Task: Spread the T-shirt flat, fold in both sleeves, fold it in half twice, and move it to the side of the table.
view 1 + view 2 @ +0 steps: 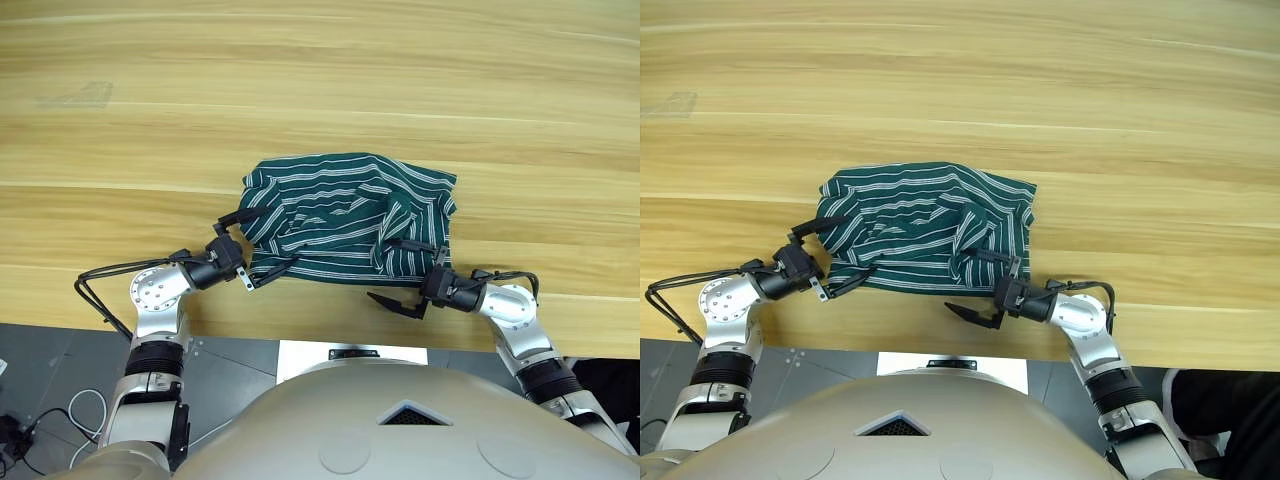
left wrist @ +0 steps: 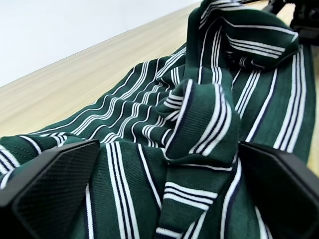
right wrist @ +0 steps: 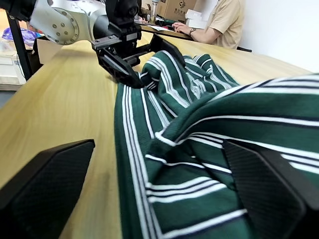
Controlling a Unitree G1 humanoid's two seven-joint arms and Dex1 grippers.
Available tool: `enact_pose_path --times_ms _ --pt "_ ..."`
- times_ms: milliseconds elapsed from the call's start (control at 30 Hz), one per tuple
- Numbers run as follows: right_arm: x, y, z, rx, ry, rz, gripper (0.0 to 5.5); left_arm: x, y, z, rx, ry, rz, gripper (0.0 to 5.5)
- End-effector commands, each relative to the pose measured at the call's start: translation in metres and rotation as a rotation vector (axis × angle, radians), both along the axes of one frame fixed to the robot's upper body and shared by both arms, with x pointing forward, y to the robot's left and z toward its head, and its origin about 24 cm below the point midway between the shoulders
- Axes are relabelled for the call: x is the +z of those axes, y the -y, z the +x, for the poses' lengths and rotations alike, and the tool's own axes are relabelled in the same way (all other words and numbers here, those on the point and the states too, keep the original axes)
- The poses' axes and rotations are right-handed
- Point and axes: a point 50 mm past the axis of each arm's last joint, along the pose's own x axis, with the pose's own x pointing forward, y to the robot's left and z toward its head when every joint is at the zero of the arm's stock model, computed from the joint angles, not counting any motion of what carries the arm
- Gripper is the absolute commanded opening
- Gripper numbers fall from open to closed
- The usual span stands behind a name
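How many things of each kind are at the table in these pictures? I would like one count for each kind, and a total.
T-shirt: 1
Grippers: 2, the left gripper and the right gripper, both open at the shirt's near edge
Table: 1
Total: 4

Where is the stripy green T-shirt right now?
In the eye views, the T-shirt lies crumpled on the wooden table near its front edge, between the left gripper and the right gripper.
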Motion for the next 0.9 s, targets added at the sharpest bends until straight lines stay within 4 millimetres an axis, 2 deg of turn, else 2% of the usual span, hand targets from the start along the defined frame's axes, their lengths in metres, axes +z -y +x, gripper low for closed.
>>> enact_pose_path --times_ms 33,133,400,733,900 --pt "-0.004 -0.002 -0.006 0.003 -0.013 -0.003 4.77 -0.001 0.001 0.000 -0.040 -0.023 0.012 5.10" --pt "-0.001 -0.005 -0.004 -0.008 -0.001 0.014 4.77 -0.001 0.003 -0.002 -0.069 -0.030 0.015 5.10" --pt "0.001 -0.009 0.002 -0.017 0.024 0.022 4.79 0.004 0.003 -0.008 -0.131 -0.040 -0.002 4.01" --pt "0.001 -0.008 0.002 -0.021 0.028 0.021 4.79 0.003 0.004 -0.001 -0.071 -0.056 -0.095 2.16" --pt "0.000 -0.009 0.001 -0.019 0.028 0.021 4.79 0.002 0.004 0.002 -0.032 -0.057 -0.126 1.45"
